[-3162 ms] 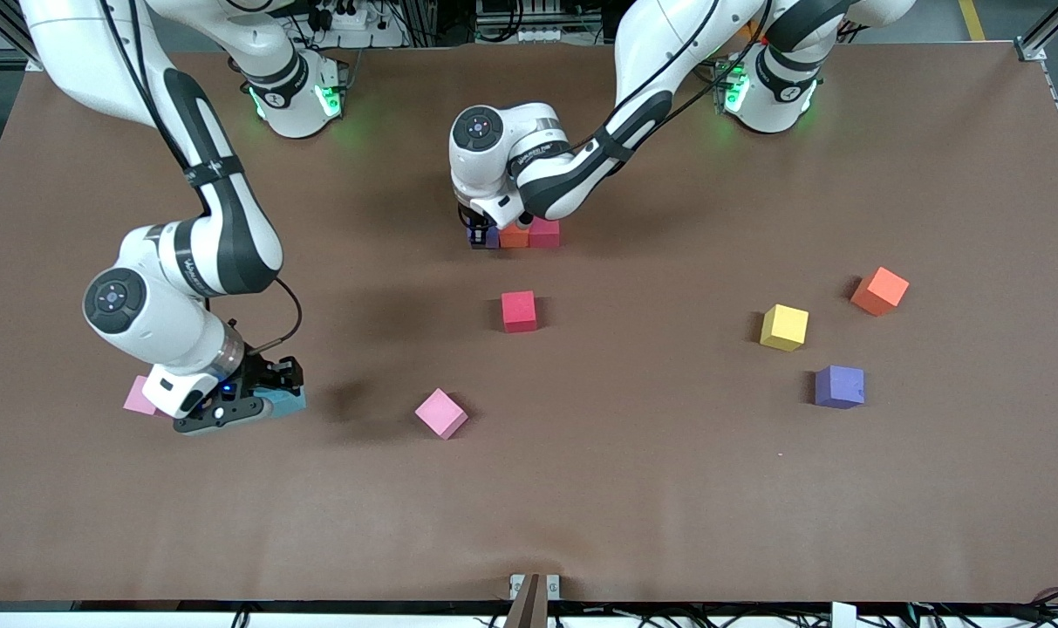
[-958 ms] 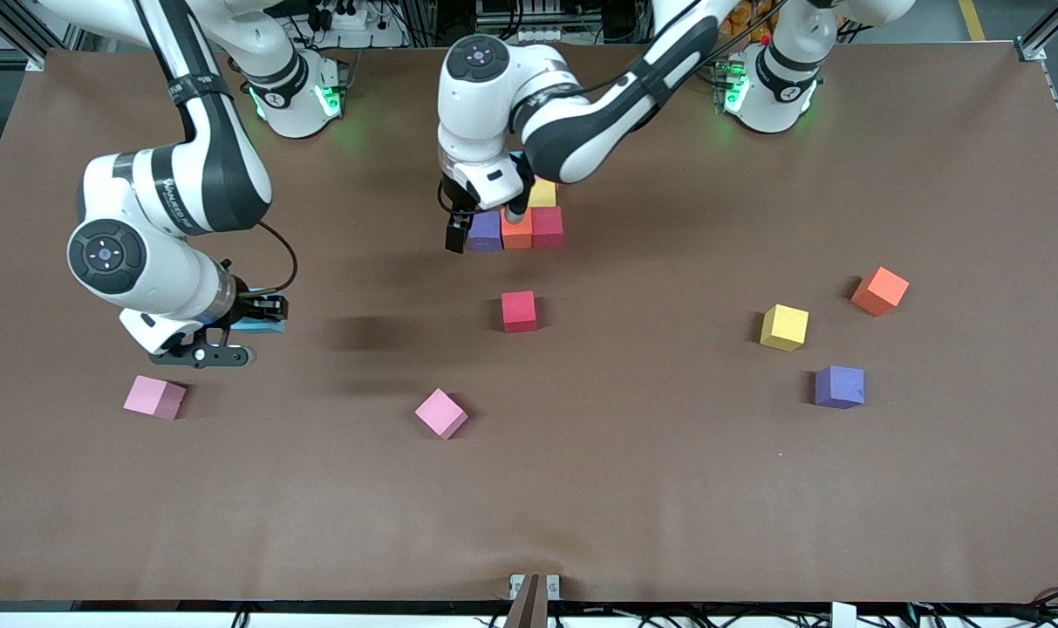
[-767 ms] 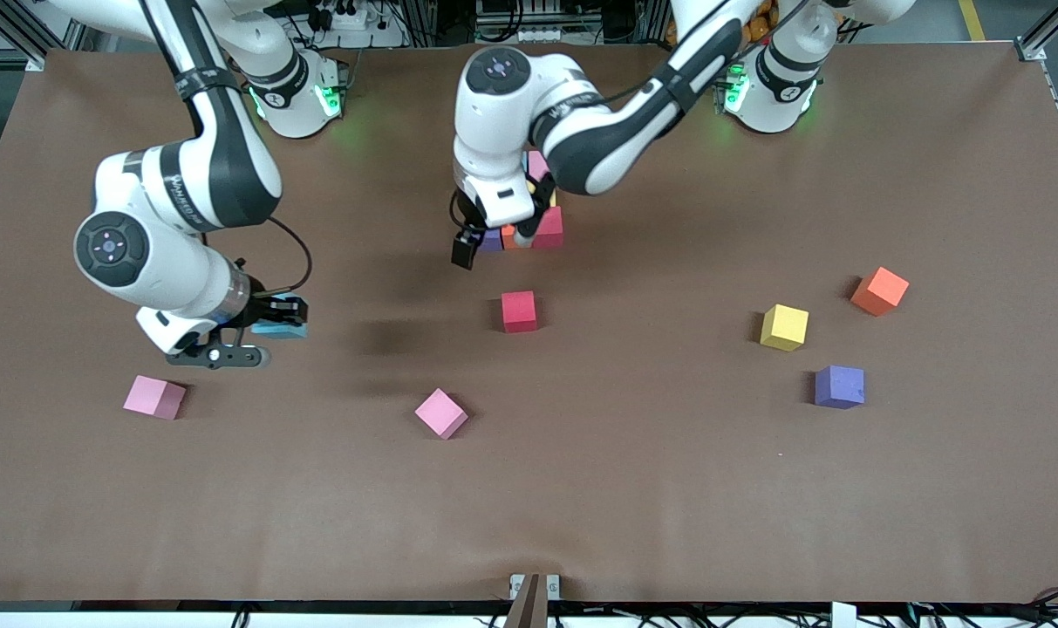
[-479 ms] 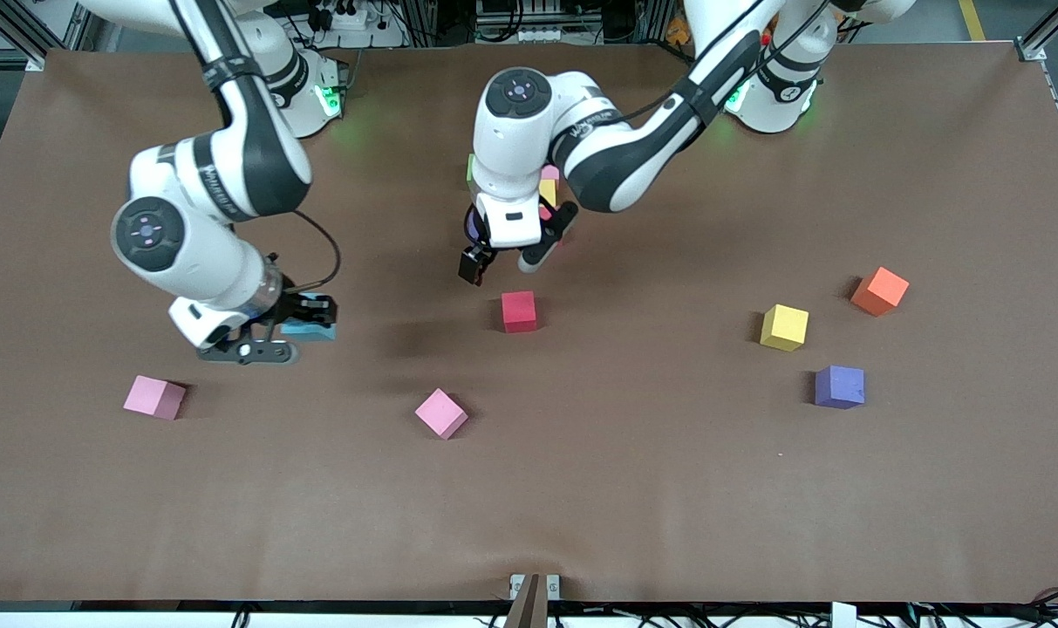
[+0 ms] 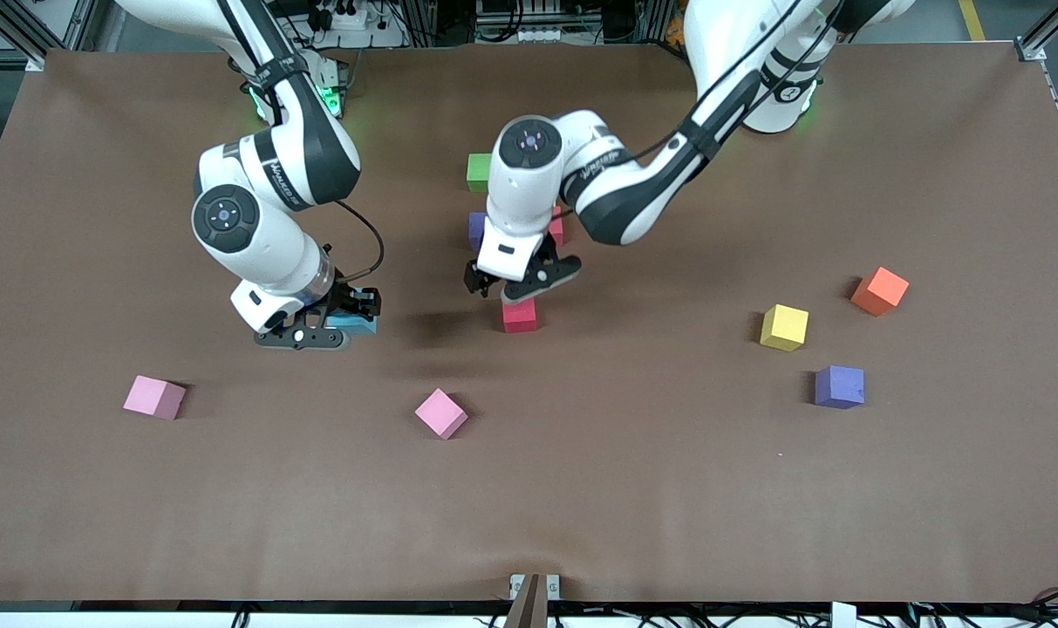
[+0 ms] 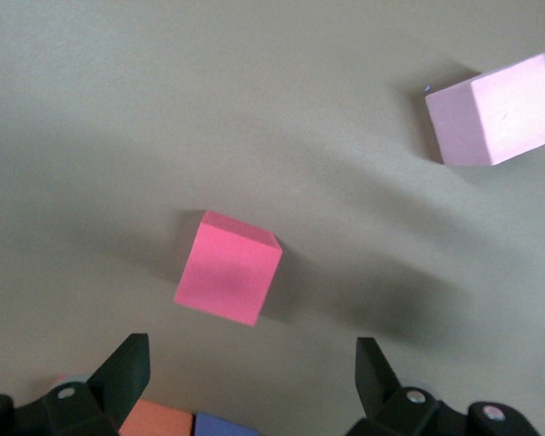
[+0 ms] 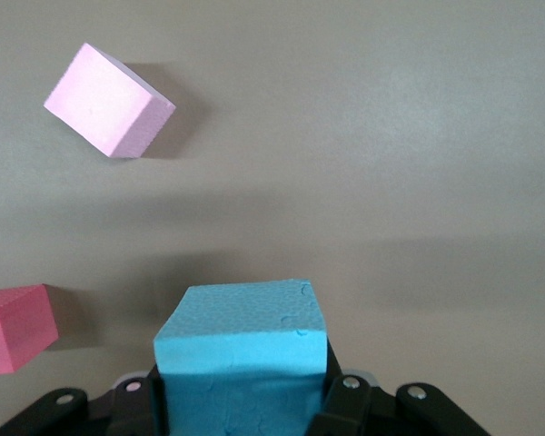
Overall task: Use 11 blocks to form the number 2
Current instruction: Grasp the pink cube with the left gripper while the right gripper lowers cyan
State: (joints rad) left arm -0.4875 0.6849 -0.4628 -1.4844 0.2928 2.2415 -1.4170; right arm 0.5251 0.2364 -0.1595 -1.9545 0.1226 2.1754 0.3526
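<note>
Gripping light blue block [image 5: 354, 322], right claw [image 5: 341, 312]

I'm running this in a robotics lab. Aluminium framing [image 5: 1039, 44] edges the brown table [image 5: 581, 488], and cables and a power strip [image 5: 354, 16] crowd the arms' bases.

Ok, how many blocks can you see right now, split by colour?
Green block: 1
Purple blocks: 2
Red blocks: 2
Orange blocks: 2
Pink blocks: 2
Yellow block: 1
Light blue block: 1
Total: 11 in view; the left arm covers part of the group, so more may be hidden.
</note>
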